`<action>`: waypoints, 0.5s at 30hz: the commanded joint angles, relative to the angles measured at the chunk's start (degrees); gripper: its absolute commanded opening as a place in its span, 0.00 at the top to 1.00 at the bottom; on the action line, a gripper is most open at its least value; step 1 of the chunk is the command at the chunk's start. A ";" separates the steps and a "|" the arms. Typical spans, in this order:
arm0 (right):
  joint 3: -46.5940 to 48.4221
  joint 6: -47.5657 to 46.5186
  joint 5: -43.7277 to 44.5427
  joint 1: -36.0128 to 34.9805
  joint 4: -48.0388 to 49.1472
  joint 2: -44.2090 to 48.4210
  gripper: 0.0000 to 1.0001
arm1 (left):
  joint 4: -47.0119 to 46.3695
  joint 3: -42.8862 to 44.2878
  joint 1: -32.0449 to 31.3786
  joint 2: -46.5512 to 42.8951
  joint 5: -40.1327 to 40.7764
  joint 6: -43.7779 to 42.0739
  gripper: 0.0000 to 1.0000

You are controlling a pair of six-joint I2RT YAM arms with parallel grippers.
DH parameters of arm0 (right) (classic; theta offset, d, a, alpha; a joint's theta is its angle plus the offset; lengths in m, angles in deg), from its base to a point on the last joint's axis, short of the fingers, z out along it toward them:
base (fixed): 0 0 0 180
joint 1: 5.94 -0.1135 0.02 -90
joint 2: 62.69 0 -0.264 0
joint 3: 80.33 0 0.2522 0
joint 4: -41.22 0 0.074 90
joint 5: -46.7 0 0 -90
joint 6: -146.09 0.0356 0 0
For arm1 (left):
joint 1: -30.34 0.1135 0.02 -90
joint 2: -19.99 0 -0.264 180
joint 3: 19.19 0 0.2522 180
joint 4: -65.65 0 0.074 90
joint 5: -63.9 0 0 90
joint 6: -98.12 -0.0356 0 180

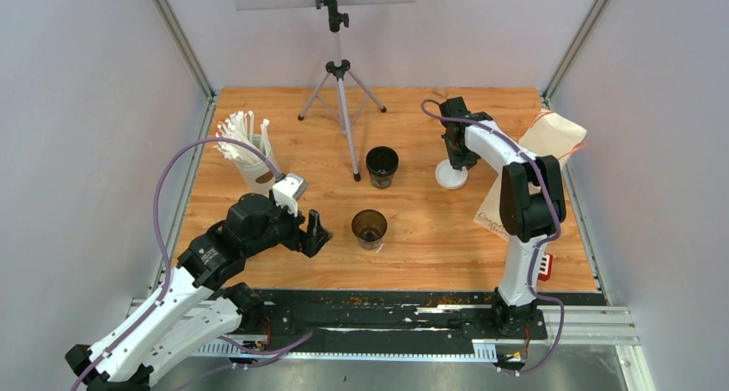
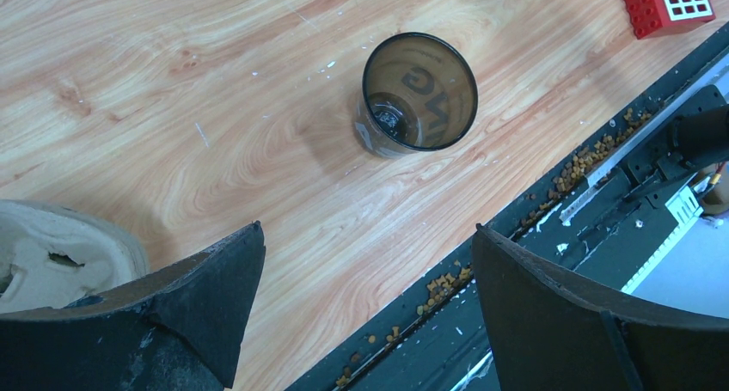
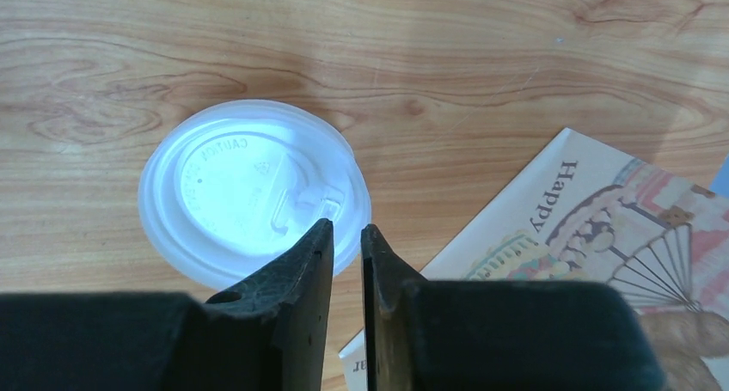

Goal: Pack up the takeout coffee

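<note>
Two black takeout coffee cups stand open-topped and upright on the wooden table, one at the centre back (image 1: 382,165) and one nearer the front (image 1: 370,228), (image 2: 419,93). A round white lid (image 1: 450,176), (image 3: 232,185) lies flat on the table to the right of them. My right gripper (image 1: 453,161), (image 3: 346,228) points down at the lid's right edge. Its jaws are a narrow slit apart, and I see nothing clamped between them. My left gripper (image 1: 314,233), (image 2: 368,229) is wide open and empty, high over the table's front edge, left of the nearer cup.
A white cup of straws (image 1: 249,155) stands at the left. A tripod (image 1: 341,90) is at the back centre. A printed paper bag (image 1: 542,150), (image 3: 602,210) lies at the right. A red block (image 2: 669,4) sits near the front edge. A pale pulp tray (image 2: 52,253) is beside my left finger.
</note>
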 commanded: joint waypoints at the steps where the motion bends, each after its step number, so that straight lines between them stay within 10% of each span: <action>1: 2.52 0.27 1.92 0.17 0.36 -2.24 0.80 | -2.15 -0.23 -0.16 -0.71 0.05 -1.54 0.04; 15: 2.51 0.01 1.98 0.29 1.12 -1.12 0.77 | -2.26 -0.31 -0.16 -0.60 0.16 -1.57 0.04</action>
